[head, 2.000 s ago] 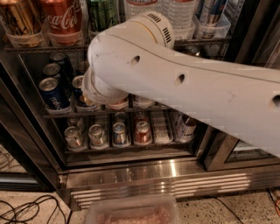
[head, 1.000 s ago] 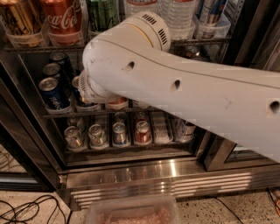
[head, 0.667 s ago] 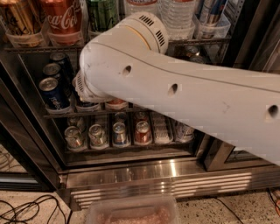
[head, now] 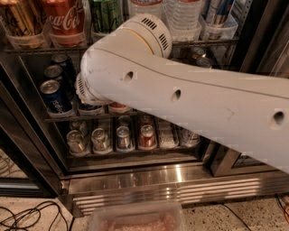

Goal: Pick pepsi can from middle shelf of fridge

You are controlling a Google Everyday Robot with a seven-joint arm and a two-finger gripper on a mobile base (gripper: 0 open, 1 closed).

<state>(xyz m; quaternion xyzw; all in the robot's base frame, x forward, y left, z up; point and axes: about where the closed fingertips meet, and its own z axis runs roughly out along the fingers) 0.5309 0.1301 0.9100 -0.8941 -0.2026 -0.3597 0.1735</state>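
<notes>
A blue pepsi can (head: 55, 98) stands at the front of the left lane of the middle shelf (head: 61, 118) of the fridge (head: 135, 178), with more cans in line behind it. My big white arm (head: 180, 99) crosses the view from the right and reaches into the middle shelf just right of that can. The gripper is hidden behind the arm's wrist end (head: 83, 90), so its fingers do not show. Bottoms of a blue can (head: 90, 108) and a red can (head: 118, 107) peek out under the arm.
The top shelf holds a Coca-Cola can (head: 65, 20), a gold can (head: 20, 20), a green can (head: 106, 13) and water bottles (head: 180, 13). The bottom shelf holds several cans (head: 123, 137). A plastic tub (head: 135, 219) and cables (head: 27, 216) lie on the floor.
The arm's wrist end has shifted to the left along the middle shelf, closer to the blue pepsi can. The cans have not moved.
</notes>
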